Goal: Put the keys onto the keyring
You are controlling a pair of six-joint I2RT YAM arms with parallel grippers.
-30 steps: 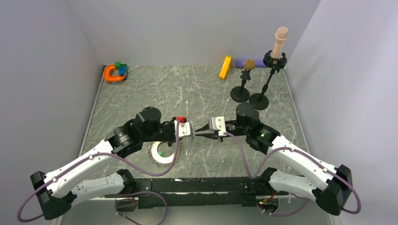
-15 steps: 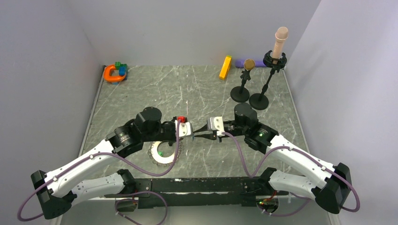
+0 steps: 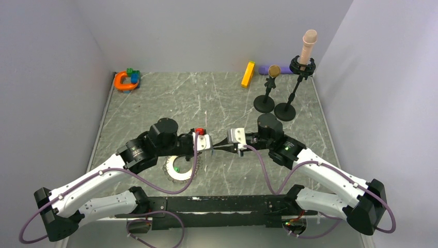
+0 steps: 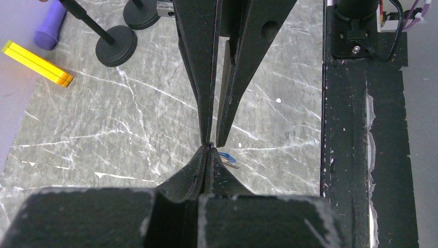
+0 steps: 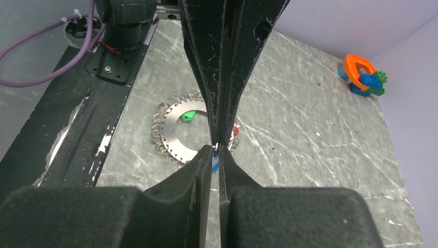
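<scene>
My two grippers meet tip to tip above the table's middle. The left gripper [image 3: 208,147] [image 4: 208,151] is shut, a speck of blue pinched at its tips. A blue key [image 4: 226,156] [image 5: 214,164] sticks out beside them. The right gripper [image 3: 215,149] [image 5: 215,151] has its fingers drawn in to a narrow slit round the key's blue head. On the table below lies the silvery toothed keyring [image 3: 181,174] [image 5: 173,133], half hidden under the left arm. A green key [image 3: 176,169] [image 5: 189,116] lies in its centre. A red key [image 5: 236,129] peeks out at its edge.
An orange horseshoe toy [image 3: 124,80] [image 5: 360,71] with blue and green blocks sits in the far left corner. A yellow bar [image 3: 248,74] [image 4: 36,63], a purple object [image 3: 265,69] and two black stands [image 3: 264,104] [image 3: 285,111] occupy the far right. The black base rail [image 3: 217,204] runs along the near edge.
The right gripper has slid left until its tips meet the left gripper's, and its fingers have narrowed round the blue key. The left arm has stayed still.
</scene>
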